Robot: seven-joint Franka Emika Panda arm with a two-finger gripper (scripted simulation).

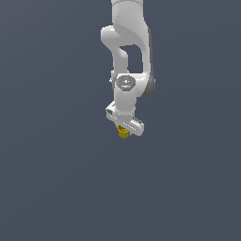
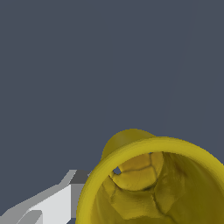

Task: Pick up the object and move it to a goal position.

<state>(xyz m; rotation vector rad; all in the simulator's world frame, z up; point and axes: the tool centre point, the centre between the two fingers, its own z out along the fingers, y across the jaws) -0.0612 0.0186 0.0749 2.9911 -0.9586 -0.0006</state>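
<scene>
Just yellow cup (image 1: 123, 133) under tool (image 1: 124, 127)

Flat, even simulator light, sharp and free of glare; soft shading only, with no cast shadows.

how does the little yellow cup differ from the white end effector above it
The small yellow cup-like piece is bright yellow; the white robot end effector is white with grey parts. The cup is far smaller than the end effector. In the wrist view the cup is rounded with a hollow inside, while the end effector is blocky. Both hang against the plain dark background.
</scene>
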